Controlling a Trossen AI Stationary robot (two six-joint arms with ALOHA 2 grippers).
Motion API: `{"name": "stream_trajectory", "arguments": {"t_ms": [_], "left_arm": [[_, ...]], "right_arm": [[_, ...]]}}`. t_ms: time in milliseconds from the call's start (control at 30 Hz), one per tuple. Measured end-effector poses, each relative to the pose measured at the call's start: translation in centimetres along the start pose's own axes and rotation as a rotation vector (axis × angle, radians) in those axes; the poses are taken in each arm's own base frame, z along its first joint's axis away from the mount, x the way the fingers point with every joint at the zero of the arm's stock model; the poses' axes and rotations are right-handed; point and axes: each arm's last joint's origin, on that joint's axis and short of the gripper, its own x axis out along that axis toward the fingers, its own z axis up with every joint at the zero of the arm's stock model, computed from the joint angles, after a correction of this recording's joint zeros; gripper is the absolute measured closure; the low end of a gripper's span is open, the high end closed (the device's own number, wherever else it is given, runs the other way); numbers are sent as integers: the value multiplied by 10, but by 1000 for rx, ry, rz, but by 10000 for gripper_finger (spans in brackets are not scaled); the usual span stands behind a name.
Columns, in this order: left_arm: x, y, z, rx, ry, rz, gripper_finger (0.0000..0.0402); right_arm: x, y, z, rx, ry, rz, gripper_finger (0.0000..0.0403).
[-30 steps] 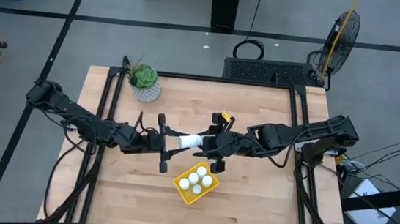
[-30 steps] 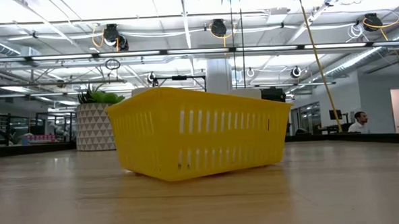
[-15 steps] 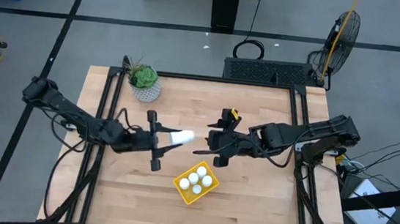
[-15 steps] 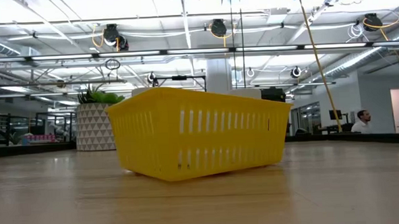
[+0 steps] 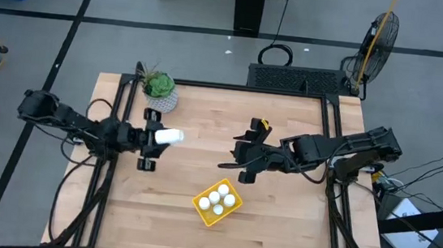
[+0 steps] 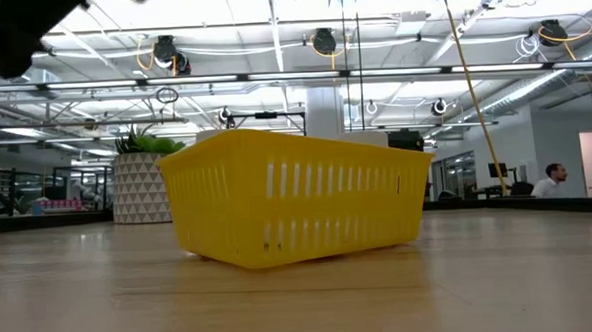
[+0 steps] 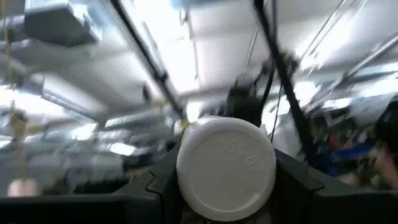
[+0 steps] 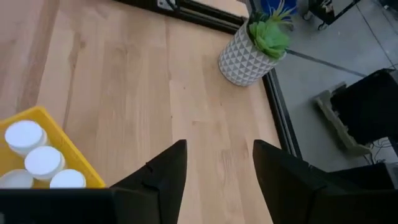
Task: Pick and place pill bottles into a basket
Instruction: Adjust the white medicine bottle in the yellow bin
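Pale wooden tabletop, plank-grained and matt, framed by dark rails, set on a grey floor with an industrial hall of strip lights and ceiling ducting beyond. Near the front centre, basket: bright yellow plastic, shallow, rectangular, walls slotted with vertical vents, lying askew to the table edge. Inside, five pill bottles: small white cylinders with smooth round caps, standing upright and close together. Sixth bottle: same make, lying horizontal and clear of the table, clamped between the fingers of the left gripper over the left half of the table, well apart from the basket, cap facing that arm's wrist camera. Right gripper: empty, fingers apart, hovering just behind the basket near table centre. Back left corner, plant pot: white, faceted triangle pattern, green succulent on top; no part in the task. Progress, judged: five of six placed, last one in hand, carry to the basket and release outstanding.
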Motion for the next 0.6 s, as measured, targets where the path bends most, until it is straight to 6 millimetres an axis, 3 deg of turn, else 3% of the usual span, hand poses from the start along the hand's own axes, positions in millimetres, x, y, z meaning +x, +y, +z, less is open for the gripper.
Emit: {"name": "stream_trajectory", "arguments": {"t_ms": [167,400,500,600], "left_arm": [[30,4,17,36,-160,-173,227],[61,13,30,92,-268,-227,228],[69,18,31,121,-288,-227,228],[79,26,37,156,-328,-239,228]], "right_arm": [[19,1,-1,27,-88,-22,227],[64,7,-31,53,-277,-25,231],[75,6,-37,73,-449,-19,231],[71,5,-34,77,-736,6,232]]}}
